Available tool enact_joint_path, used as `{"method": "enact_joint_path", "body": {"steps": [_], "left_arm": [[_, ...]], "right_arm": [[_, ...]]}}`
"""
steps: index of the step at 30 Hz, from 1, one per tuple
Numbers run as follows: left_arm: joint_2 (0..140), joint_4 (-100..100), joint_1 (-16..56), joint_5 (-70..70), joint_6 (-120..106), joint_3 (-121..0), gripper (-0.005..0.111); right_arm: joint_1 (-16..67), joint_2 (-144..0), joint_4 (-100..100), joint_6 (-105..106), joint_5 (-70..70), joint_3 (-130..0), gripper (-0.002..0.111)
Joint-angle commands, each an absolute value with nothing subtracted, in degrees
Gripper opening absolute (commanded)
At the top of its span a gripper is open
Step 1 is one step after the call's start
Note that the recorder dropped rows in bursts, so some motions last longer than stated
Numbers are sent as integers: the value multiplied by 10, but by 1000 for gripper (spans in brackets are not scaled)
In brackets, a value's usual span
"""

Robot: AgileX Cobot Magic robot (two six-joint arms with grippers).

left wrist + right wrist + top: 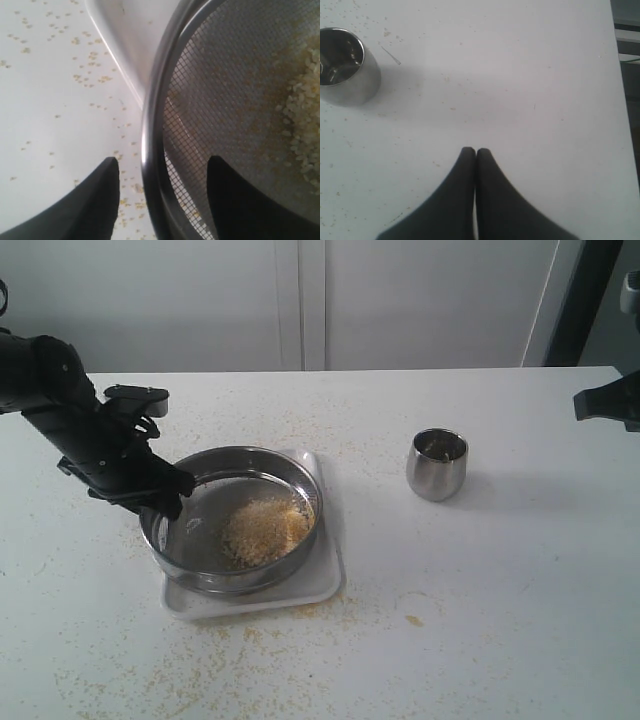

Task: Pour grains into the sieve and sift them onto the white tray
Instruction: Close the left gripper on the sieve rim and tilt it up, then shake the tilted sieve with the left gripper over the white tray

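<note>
The left gripper (164, 162) is closing, about half open, astride the rim of the sieve (150, 150), one finger outside the steel wall and one inside over the mesh. There is a gap on each side, so it has hold of nothing yet. Seen from the exterior camera, it sits at 9 o'clock on the sieve's ring.

The step in hand looks like taking the rim in order to shake. To do it well, the jaws should come down low on the wall and close squarely, so the ring does not tip or twist. The lift should be slight and level, with short side strokes kept over the white tray (330, 580). The tray is barely larger than the sieve, and stray bits already speckle the table (480, 590).

From the gripper, the grains (262, 530) lie heaped at about 3 o'clock, just past the sieve's middle. The sieve rests on the tray. A steel cup (437, 462) stands upright at 2 o'clock from the sieve, well apart. The right gripper (475, 152) hangs beyond it, fingers pressed together and empty.
</note>
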State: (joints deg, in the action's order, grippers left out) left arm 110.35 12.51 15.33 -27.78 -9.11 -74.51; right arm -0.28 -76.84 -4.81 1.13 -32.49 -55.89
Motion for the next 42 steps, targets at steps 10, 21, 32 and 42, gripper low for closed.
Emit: {"method": "enact_joint_path", "body": {"steps": [10,21,32,42], "left_arm": [[1107,127,156,-292,-73,-748,9],[1107,127,156,-293,-23,-748,0],[1081,131,156,-313,-14,-748,0],[1045,132,154,-312,-11,-748,0]], "right_arm": [[-4,-765,-47,14,-324,-558,0],[-4,-765,-47,14,-324,-558,0],[-4,-765,-47,14,-324,-558,0],[-4,-765,-47,14,-324,-558,0]]}}
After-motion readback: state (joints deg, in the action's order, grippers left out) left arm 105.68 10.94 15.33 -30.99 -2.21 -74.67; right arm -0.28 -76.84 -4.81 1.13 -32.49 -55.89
